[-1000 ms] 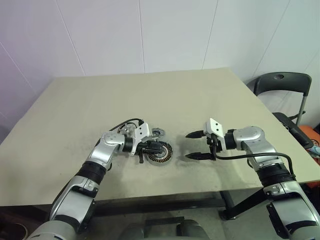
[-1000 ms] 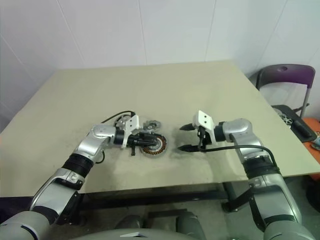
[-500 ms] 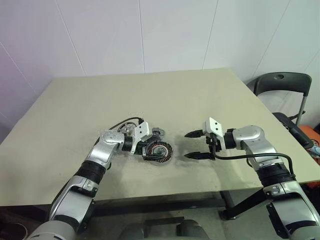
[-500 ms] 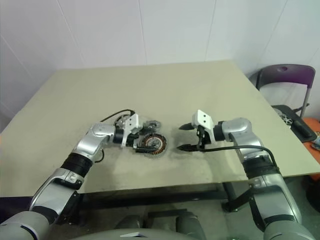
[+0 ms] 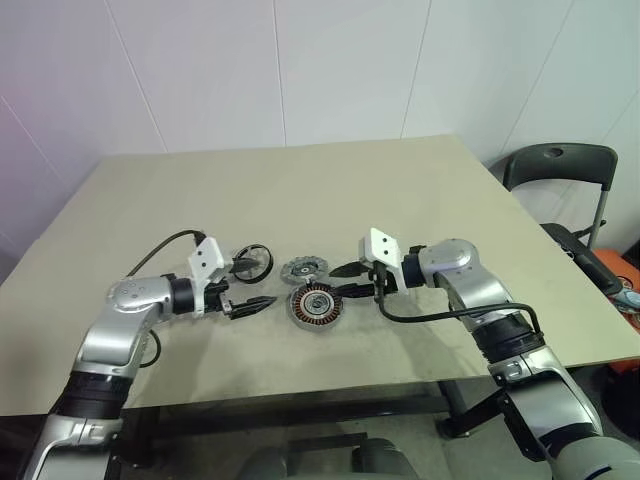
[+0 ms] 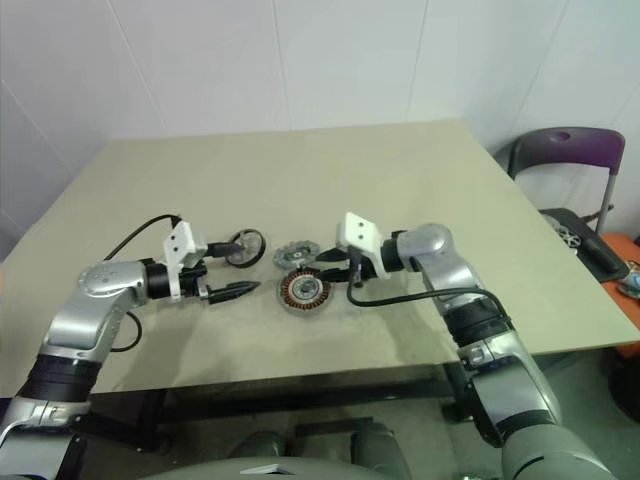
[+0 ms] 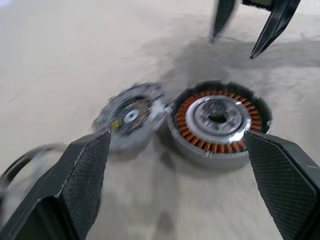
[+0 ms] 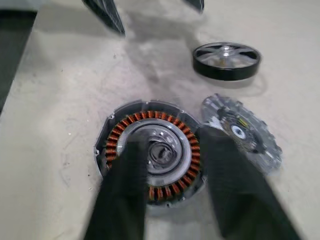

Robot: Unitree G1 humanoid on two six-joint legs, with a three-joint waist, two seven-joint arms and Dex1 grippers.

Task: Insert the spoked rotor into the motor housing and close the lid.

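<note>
A: The motor housing (image 5: 316, 305) is lying flat on the table (image 5: 420, 190), with the lid (image 5: 302, 269) touching its far edge and the spoked rotor (image 5: 254, 262) just beside the lid, on the left. Which step is in hand?

B: Judging by the layout, steadying the housing so the rotor can go in. The right gripper (image 5: 352, 281) is reaching over the housing's rim; it should be pinning the rim without covering the centre hub.

A: And the jaws?

B: The right ones are standing partly apart, grasping nothing clearly. The left gripper (image 5: 245, 289) is hovering spread wide and empty, near the rotor.
</note>
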